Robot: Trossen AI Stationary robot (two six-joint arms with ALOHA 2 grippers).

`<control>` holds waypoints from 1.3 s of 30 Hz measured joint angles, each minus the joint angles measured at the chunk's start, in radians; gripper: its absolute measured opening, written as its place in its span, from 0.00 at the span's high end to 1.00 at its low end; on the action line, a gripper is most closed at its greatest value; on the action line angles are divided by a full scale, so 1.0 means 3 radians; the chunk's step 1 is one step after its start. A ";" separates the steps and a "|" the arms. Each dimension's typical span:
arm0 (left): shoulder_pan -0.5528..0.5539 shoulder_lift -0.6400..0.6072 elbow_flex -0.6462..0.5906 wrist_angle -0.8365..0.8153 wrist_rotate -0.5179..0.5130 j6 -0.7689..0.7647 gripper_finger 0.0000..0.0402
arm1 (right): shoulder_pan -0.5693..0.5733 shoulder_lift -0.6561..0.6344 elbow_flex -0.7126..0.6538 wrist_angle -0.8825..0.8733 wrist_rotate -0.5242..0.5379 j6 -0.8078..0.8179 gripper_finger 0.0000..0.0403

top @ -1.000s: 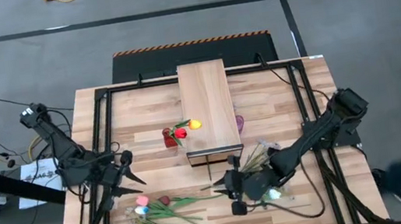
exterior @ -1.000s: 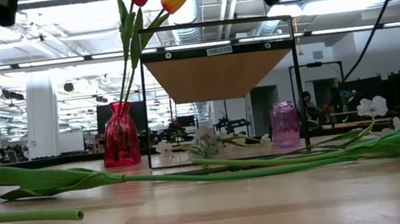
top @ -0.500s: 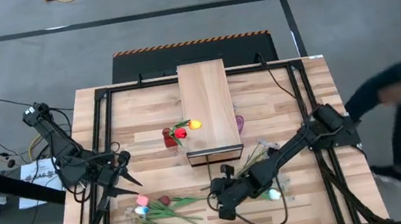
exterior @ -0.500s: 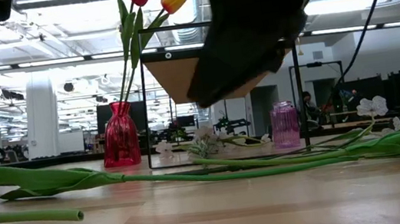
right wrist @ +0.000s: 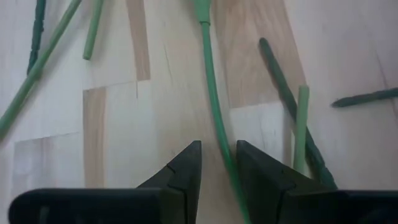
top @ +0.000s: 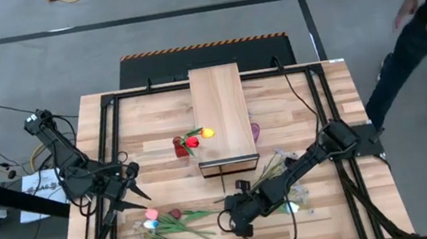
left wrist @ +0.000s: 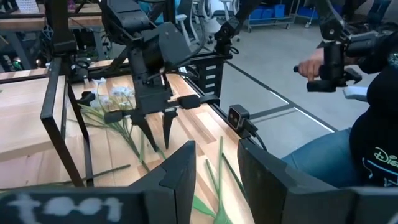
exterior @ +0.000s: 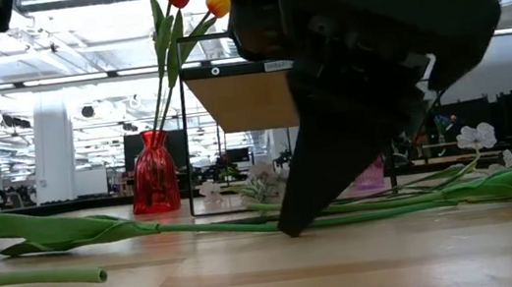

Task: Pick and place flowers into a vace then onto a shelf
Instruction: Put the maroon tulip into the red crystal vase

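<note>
Over the last second the right hand (top: 229, 220) had been lowered over the loose flowers (top: 170, 230) lying along the desk's (top: 296, 108) near edge until its dark fingertips (exterior: 292, 226) met the boards, as the low view showed. A thin green stem (right wrist: 214, 118) was seen running into the narrow gap between its fingers, which stood slightly apart and not yet pressed on it. This was judged to be the start of the next pick: the stem was lined up, but nothing was gripped.

The left hand (top: 142, 191) was held waiting near the desk's left edge, fingers a little apart, empty.

A red glass vase (top: 180, 147), bulbous below and narrow-necked, stood by the shelf's left side with a red and a yellow tulip (exterior: 217, 0) already in it; a ribbed pale-purple vase (top: 254, 131) stood on the far side, partly hidden. The shelf (top: 221, 110) was a smooth light-wood plank on a thin black frame, with nothing on it. The desk was made of pale butcher-block strips, matte and lightly grained. The stems looked like slender, flexible plastic, likely to roll or slip. A person (top: 419, 32) was passing beyond the desk's right edge.
</note>
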 joint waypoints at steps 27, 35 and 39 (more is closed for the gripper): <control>0.0000 0.0001 0.0000 0.0002 -0.0004 -0.0151 0.73 | 0.0048 -0.0159 -0.0038 0.0102 0.0040 0.0371 1.00; 0.0000 0.0001 0.0001 0.0003 -0.0034 -0.0152 0.73 | 0.0167 -0.0600 -0.0028 0.0416 0.0436 -0.0109 1.00; 0.0000 0.0001 0.0001 0.0004 -0.0034 -0.0156 0.73 | 0.0280 -0.0870 -0.0020 0.0620 0.0819 -0.0515 1.00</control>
